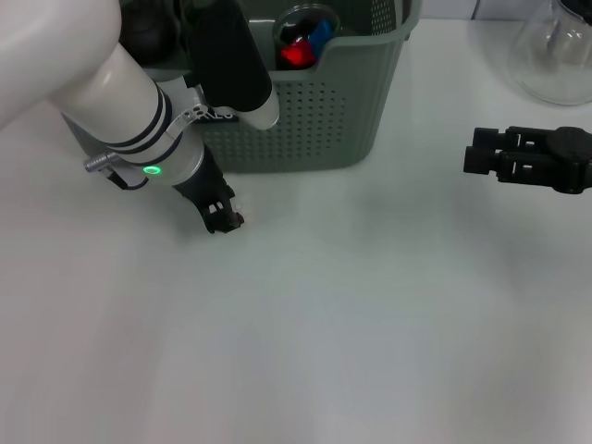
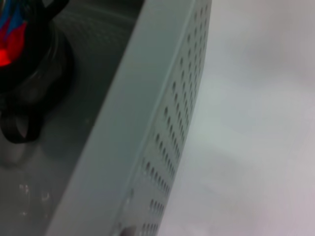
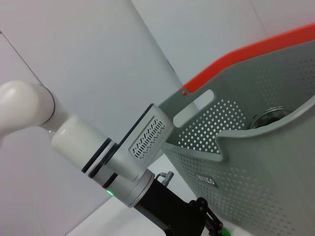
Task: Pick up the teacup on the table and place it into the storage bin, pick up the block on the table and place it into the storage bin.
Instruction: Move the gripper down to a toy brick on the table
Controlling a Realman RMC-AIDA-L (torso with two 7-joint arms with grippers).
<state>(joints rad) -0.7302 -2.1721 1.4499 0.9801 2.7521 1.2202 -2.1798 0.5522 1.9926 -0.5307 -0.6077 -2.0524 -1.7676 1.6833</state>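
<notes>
Showing overhead and in the left wrist view, teacup [image 1: 305, 39] sits inside storage bin [image 1: 305, 120].

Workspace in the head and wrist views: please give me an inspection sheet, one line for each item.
Surface: pale white table, bare in front.
Job's things: grey-green perforated plastic storage bin at the back; dark round teacup inside it, red and blue blocks in the cup.
Clutter: clear glass flask, back right.
Grippers: left gripper low over the table beside the bin's front, holding something small; right gripper hovering at right, empty.
Cables: nothing seen.
Surroundings: pale wall behind.
</notes>
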